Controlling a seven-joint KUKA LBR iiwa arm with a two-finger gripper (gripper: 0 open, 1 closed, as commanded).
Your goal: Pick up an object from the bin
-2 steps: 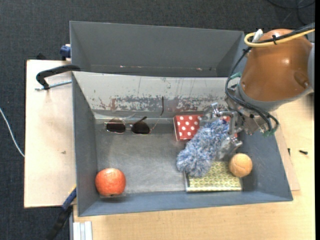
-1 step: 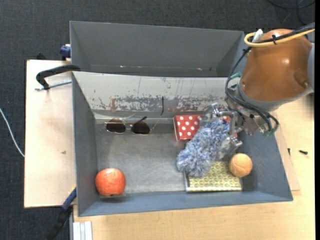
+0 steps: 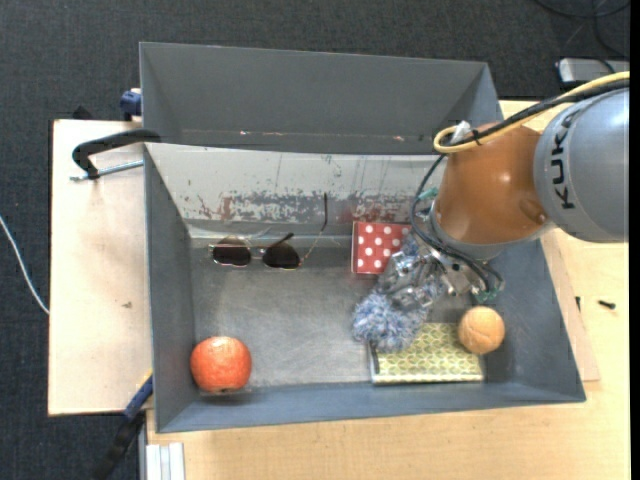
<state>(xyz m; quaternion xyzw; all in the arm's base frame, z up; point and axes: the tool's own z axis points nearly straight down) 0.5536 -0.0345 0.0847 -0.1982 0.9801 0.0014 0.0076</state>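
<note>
Gripper (image 3: 420, 280) low at right of bin (image 3: 168, 318), blue-grey fuzzy lump (image 3: 383, 320) just near-left of it, maybe touching; whether it's open or closed I cannot tell.

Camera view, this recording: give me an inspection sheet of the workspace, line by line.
Surface: grey metal bin, back wall scuffed with reddish marks.
Job's things: blue-and-white fuzzy bundle, right of centre, under the gripper.
Clutter: sunglasses by the back wall; red box with white dots behind the bundle; yellow-green patterned pad at the front; tan ball at the pad's right end; red apple in the front left corner.
Gripper: gripper low over the bundle; no grasp can be confirmed.
Cables: yellow cable and dark cables on the arm's wrist.
Surroundings: dark carpet behind the bin.
</note>
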